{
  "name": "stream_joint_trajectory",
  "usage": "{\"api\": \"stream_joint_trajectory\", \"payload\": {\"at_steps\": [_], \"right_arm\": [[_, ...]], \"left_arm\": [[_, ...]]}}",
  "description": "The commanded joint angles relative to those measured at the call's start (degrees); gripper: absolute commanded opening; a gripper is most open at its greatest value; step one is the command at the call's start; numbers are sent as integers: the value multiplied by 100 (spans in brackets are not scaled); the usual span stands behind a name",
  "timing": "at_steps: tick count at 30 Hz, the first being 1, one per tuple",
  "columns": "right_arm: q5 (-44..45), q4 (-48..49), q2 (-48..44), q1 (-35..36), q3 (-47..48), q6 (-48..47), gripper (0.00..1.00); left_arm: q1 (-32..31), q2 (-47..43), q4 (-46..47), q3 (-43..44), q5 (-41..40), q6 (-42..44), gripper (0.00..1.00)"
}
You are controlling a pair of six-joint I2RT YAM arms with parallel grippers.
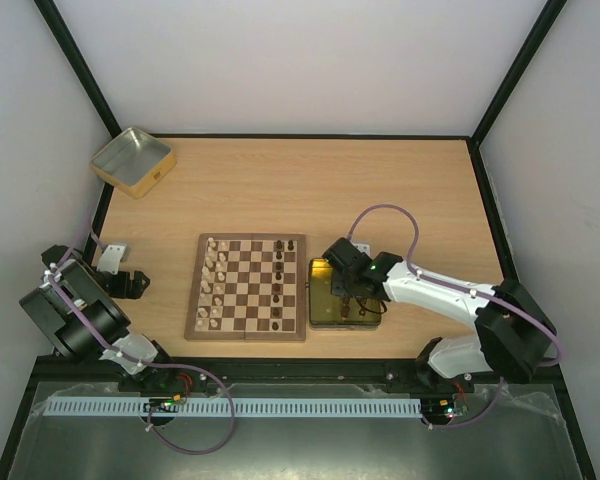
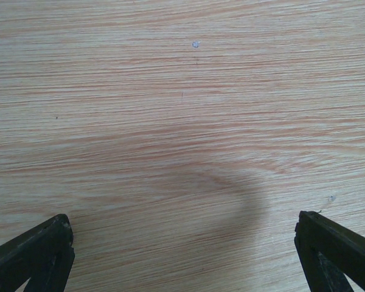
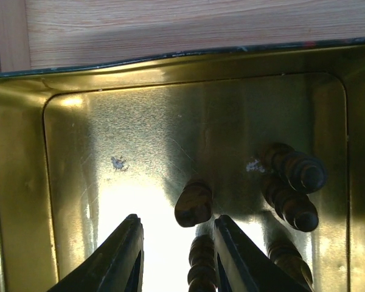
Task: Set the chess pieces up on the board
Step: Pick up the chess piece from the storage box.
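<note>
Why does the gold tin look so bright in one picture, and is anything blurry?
Right wrist view: a white glare patch on the shiny floor of the tin; the dark chess pieces near the lens look soft. Left wrist view: sharp wood grain on the table, one faint curved shadow. Top view: evenly lit, pieces on the board tiny.

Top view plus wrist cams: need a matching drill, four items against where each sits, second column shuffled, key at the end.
Items
1. left gripper
2. right gripper
3. board
4. tin with a silvery inside

Places
A. far left corner of the table
B. over the yellow-gold tin, dark chess pieces lying below it
C. open wide over bare wood
D. near middle of the table, pale chess pieces along its left side

Pairs: 1-C, 2-B, 3-D, 4-A
</note>
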Motion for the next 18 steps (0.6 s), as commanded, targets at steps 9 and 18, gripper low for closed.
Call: {"api": "stream_joint_trajectory", "payload": {"at_steps": [9, 18], "right_arm": [[140, 268, 233, 35, -205, 30, 28], [288, 299, 455, 12, -51, -64, 25]], "left_arm": [[-16, 273, -619, -341, -623, -266, 99], [-27, 296, -638, -344, -630, -231, 99]]}}
